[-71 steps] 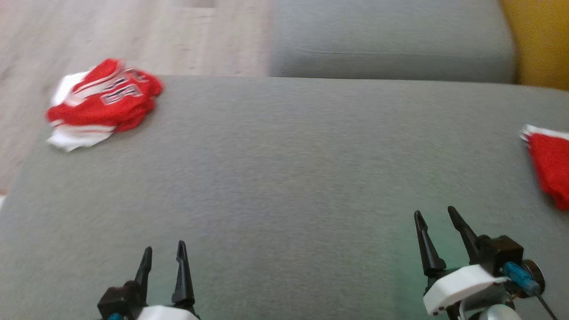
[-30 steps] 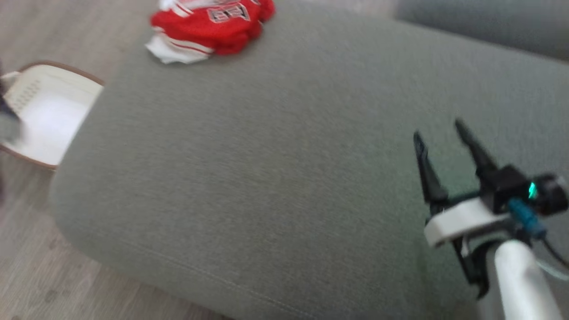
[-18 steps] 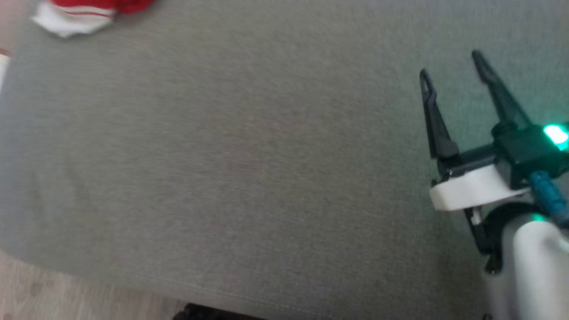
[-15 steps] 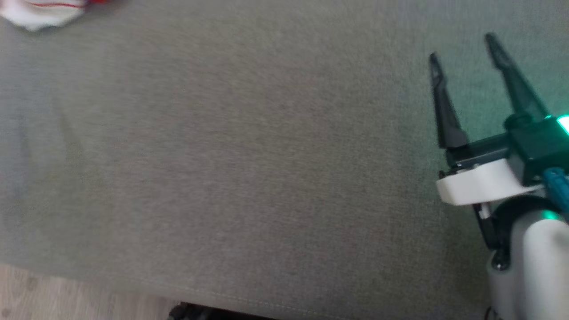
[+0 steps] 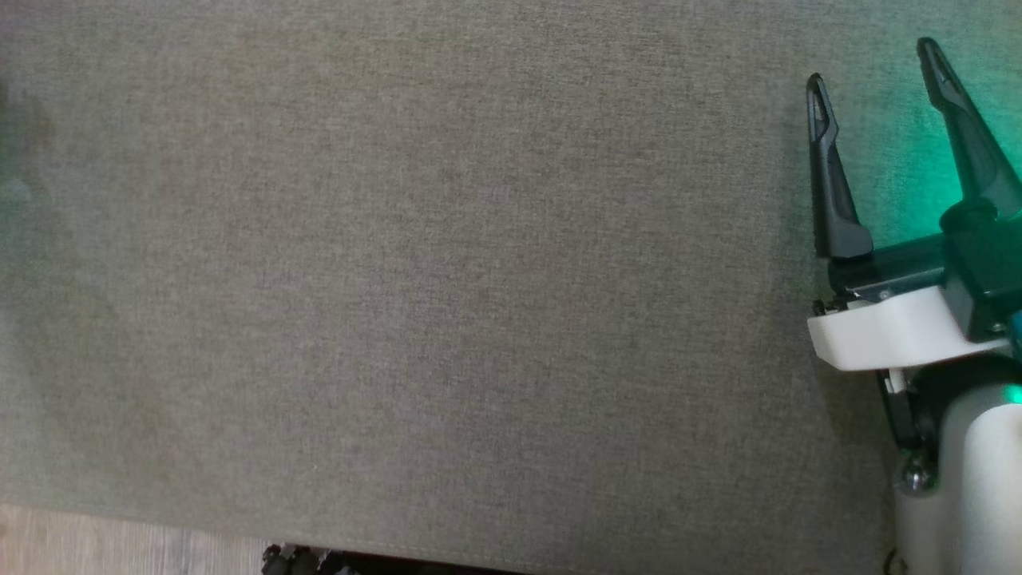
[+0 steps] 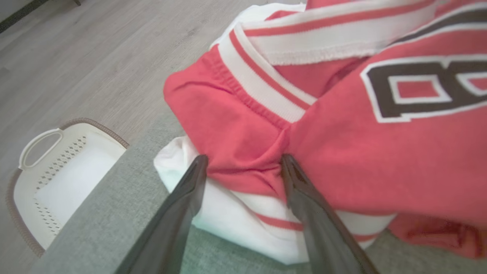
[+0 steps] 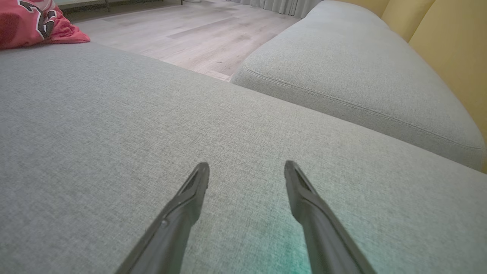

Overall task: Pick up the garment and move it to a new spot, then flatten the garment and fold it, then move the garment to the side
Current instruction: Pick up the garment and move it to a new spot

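Observation:
The garment [image 6: 342,152] is a bunched red jersey with white striped trim and a dark number, lying at the corner of the grey cushion [image 6: 114,228]. My left gripper [image 6: 244,159] is open, its two fingers straddling a fold of red cloth at the garment's near edge, tips touching the fabric. In the right wrist view the garment [image 7: 26,21] lies far off at the upper left. My right gripper [image 5: 871,62] is open and holds nothing, hovering over bare cushion [image 5: 447,263] at the right of the head view, with its fingers spread [image 7: 246,164] just above the fabric.
A white perforated laundry basket [image 6: 49,173] stands on the wooden floor [image 6: 95,57] beside the cushion's corner. A second grey cushion [image 7: 354,64] lies beyond a gap, backed by a yellow backrest [image 7: 449,45]. The cushion's front edge [image 5: 479,555] runs along the head view's bottom.
The head camera has swung down and sideways, so the garment and basket slid out of its view at the upper left. The right gripper stays open.

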You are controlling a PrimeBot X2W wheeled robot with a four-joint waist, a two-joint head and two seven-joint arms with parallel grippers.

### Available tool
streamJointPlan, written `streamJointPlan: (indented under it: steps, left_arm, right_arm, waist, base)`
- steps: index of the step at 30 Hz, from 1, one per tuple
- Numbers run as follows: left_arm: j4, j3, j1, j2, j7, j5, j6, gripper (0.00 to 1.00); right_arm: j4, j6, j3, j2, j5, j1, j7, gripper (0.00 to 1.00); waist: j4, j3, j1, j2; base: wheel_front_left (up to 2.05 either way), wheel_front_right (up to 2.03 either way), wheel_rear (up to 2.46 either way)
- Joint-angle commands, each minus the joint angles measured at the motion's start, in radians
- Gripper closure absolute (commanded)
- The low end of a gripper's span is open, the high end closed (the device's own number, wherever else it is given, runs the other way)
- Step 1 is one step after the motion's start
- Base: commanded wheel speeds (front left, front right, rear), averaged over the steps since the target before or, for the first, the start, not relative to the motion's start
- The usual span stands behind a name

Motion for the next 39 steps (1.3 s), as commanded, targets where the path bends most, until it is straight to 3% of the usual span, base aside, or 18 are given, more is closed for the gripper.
streamJointPlan:
  steps: [1,2,3,13,23,29,35,39]
  left_arm:
    - [0.000,0.027,-0.024,0.058,-0.004,-0.011,-0.016,0.59]
    - [0.013,0.029,-0.028,0.053,-0.005,-0.017,-0.027,0.89]
    - [0.027,0.027,-0.032,0.047,-0.003,-0.020,-0.036,1.00]
    - [0.104,0.002,-0.078,0.056,-0.114,0.010,-0.085,1.00]
    - [0.036,-0.084,-0.168,0.085,-0.146,0.074,-0.143,1.00]
    - [-0.082,-0.149,-0.175,0.030,-0.098,0.107,-0.141,1.00]
    - [-0.222,-0.180,-0.132,-0.070,-0.033,0.088,-0.096,1.00]
    - [-0.308,-0.190,-0.106,-0.121,-0.001,0.070,-0.066,1.00]
  right_arm:
    - [-0.039,-0.001,0.026,0.003,0.004,0.018,-0.006,0.00]
    - [-0.036,-0.001,0.027,0.003,0.006,0.017,-0.008,0.00]
    - [-0.033,-0.001,0.028,0.003,0.009,0.015,-0.012,0.00]
    - [0.012,-0.001,0.019,0.003,0.034,-0.002,-0.051,0.00]
    - [0.183,-0.001,-0.035,0.003,0.143,0.008,-0.159,0.00]
    - [0.300,-0.001,-0.073,0.003,0.210,0.072,-0.223,0.00]
    - [0.394,-0.001,-0.089,0.003,0.265,0.151,-0.272,0.00]
    - [0.417,-0.001,-0.092,0.003,0.288,0.178,-0.287,0.00]
  waist:
    - [-0.001,-0.004,-0.0002,0.0001]
    - [-0.002,-0.006,-0.0002,0.0001]
    - [-0.003,-0.010,-0.0002,0.0001]
    - [-0.011,-0.067,-0.0002,0.0001]
    - [-0.056,-0.326,-0.0002,0.0001]
    - [-0.097,-0.512,-0.0002,0.0001]
    - [-0.146,-0.670,-0.0002,0.0001]
    - [-0.172,-0.715,-0.0002,0.0001]
  base:
    - [0.00,0.00,0.00]
    - [0.00,0.00,0.00]
    - [0.00,0.00,0.00]
    - [0.00,0.00,0.00]
    - [0.00,0.00,0.00]
    - [0.00,0.00,0.00]
    - [0.00,0.00,0.00]
    - [0.00,0.00,0.00]
